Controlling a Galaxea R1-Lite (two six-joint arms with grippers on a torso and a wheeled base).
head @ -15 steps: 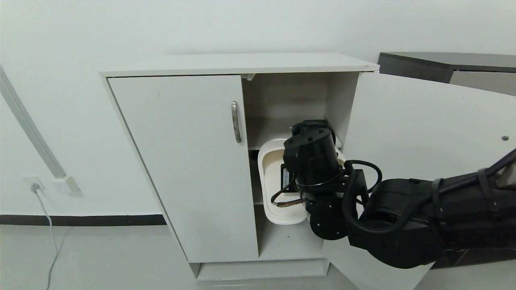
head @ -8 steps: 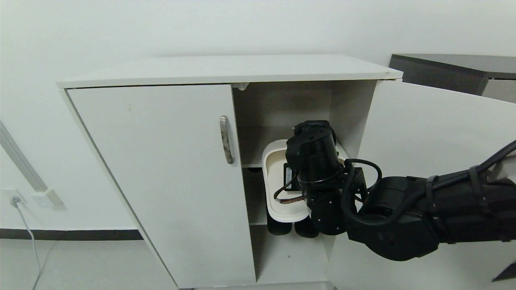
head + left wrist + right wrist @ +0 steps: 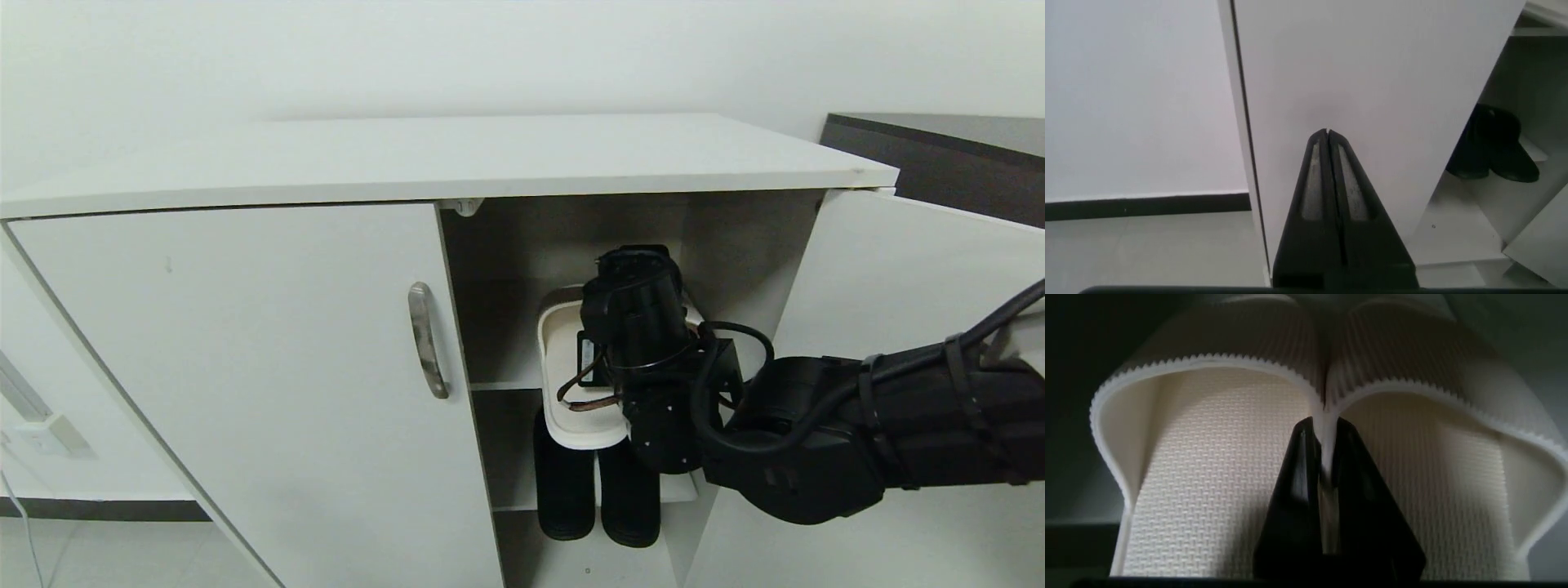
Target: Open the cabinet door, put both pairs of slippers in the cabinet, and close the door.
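A pair of white slippers [image 3: 571,367] hangs in the cabinet's [image 3: 457,163] open right half, level with the upper shelf edge. My right gripper [image 3: 1325,433] is shut on the two inner edges where the slippers meet [image 3: 1325,408]; in the head view the black wrist covers it. A pair of black slippers [image 3: 596,490] rests on the lower shelf, heels sticking out over its front; the left wrist view shows this pair [image 3: 1494,155] too. My left gripper [image 3: 1327,135] is shut with nothing in it, held low in front of the closed left door [image 3: 1372,73].
The right door [image 3: 898,327] is swung wide open beside my right arm. The left door [image 3: 229,392] is closed, with a metal handle [image 3: 426,339]. A dark counter [image 3: 947,155] stands behind on the right. Bare floor and a black skirting line [image 3: 1143,204] run left of the cabinet.
The head camera has moved closer to the cabinet, bringing the black slippers into view. The white slippers now sit closer to the shelves than a second ago.
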